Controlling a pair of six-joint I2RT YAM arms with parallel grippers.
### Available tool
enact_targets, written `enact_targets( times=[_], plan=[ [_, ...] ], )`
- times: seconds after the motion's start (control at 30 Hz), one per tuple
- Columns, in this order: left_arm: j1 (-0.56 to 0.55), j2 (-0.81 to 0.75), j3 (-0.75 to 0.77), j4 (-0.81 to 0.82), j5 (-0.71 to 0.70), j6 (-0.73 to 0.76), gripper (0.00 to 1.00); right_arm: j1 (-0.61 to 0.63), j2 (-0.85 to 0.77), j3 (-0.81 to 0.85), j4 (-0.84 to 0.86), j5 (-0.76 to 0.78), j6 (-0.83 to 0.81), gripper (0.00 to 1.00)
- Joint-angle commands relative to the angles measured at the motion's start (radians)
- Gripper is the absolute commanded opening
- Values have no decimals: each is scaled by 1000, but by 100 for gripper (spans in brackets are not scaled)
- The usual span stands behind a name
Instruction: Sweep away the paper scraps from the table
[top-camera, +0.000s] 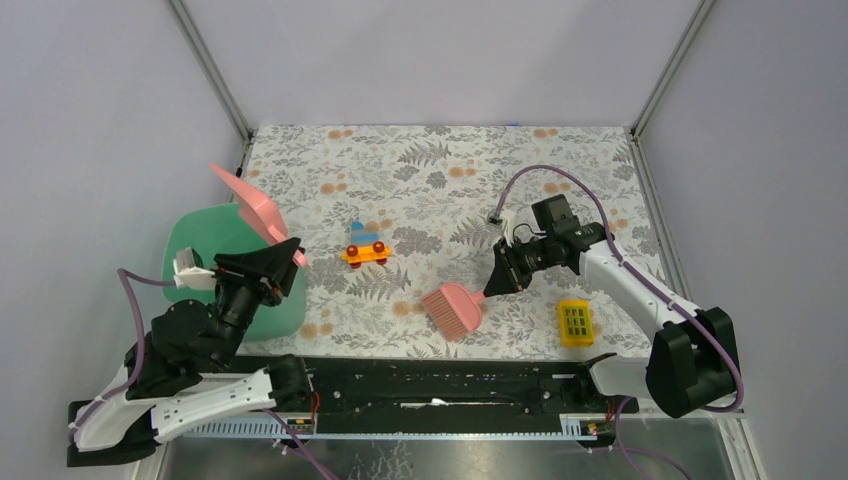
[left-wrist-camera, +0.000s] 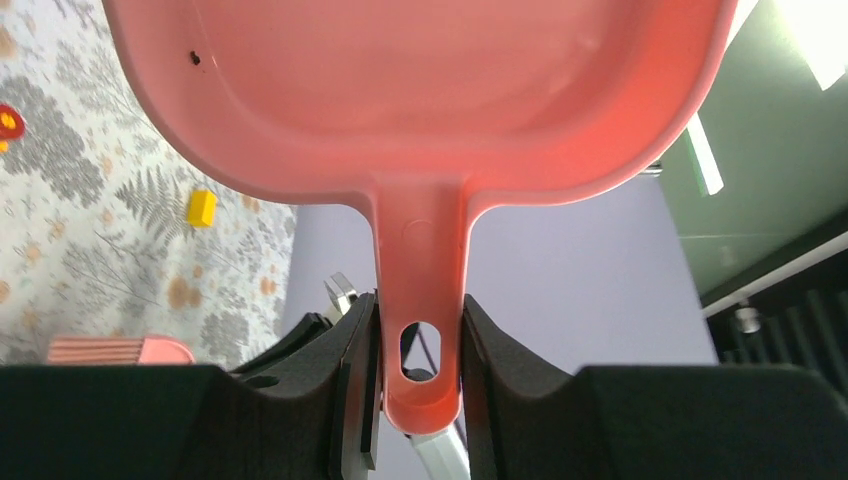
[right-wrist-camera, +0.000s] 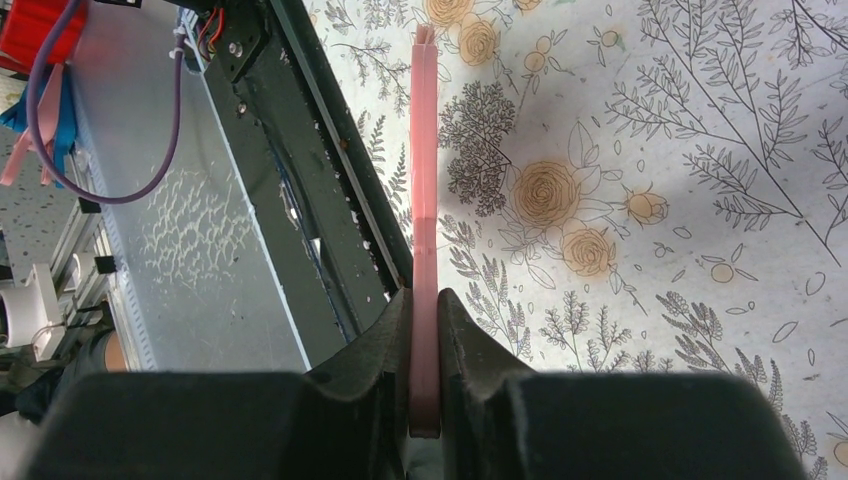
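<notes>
My left gripper (top-camera: 290, 255) is shut on the handle of the pink dustpan (top-camera: 255, 205) and holds it raised and tilted above the green bin (top-camera: 205, 250) at the table's left edge. In the left wrist view the handle sits between the fingers (left-wrist-camera: 420, 330), and the dustpan's tray (left-wrist-camera: 420, 90) holds only one tiny dark speck (left-wrist-camera: 194, 58). My right gripper (top-camera: 500, 278) is shut on the handle of the pink brush (top-camera: 452, 308), whose head is held over the table (top-camera: 420, 160) near the front. The brush handle (right-wrist-camera: 425, 150) shows edge-on in the right wrist view. I see no paper scraps on the table.
A small toy car (top-camera: 365, 248) of orange, blue and yellow blocks stands mid-table. A yellow block with holes (top-camera: 574, 322) lies front right, beside the right arm. The black rail (top-camera: 440, 380) runs along the near edge. Metal frame posts stand at the back corners.
</notes>
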Motion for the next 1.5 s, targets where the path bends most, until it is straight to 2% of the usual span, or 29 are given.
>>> enact_targets(
  times=[0.0, 0.17, 0.27, 0.43, 0.53, 0.8, 0.97, 1.1, 1.27, 1.3, 1.47],
  plan=[
    [-3, 127, 115, 50, -9, 250, 0, -2, -35, 40, -22, 22, -15, 0],
    [-4, 311, 256, -22, 65, 384, 0, -1, -92, 109, -82, 164, -51, 0],
    [-3, 424, 313, -22, 148, 484, 0, -1, -136, 149, -126, 269, -79, 0],
    [-3, 648, 432, -112, 290, 624, 0, -2, -207, 210, -196, 436, -94, 0],
    [-3, 749, 445, -118, 380, 674, 0, -2, -250, 223, -224, 542, -106, 0],
    [1, 993, 360, -135, 481, 789, 0, -16, -306, 193, -231, 830, -101, 0],
    [5, 1211, 372, -222, 579, 870, 0, -18, -309, 194, -211, 1003, -198, 0],
    [6, 1343, 374, -250, 617, 890, 0, -18, -343, 178, -137, 1144, -386, 0],
    [48, 1412, 314, -125, 724, 936, 0, -18, -367, 53, 20, 1200, -569, 0],
    [65, 1418, 300, -89, 756, 944, 0, -18, -366, 18, 52, 1212, -602, 3],
    [128, 1454, 285, 8, 814, 969, 17, -18, -341, -170, 250, 1249, -717, 3]
  ],
)
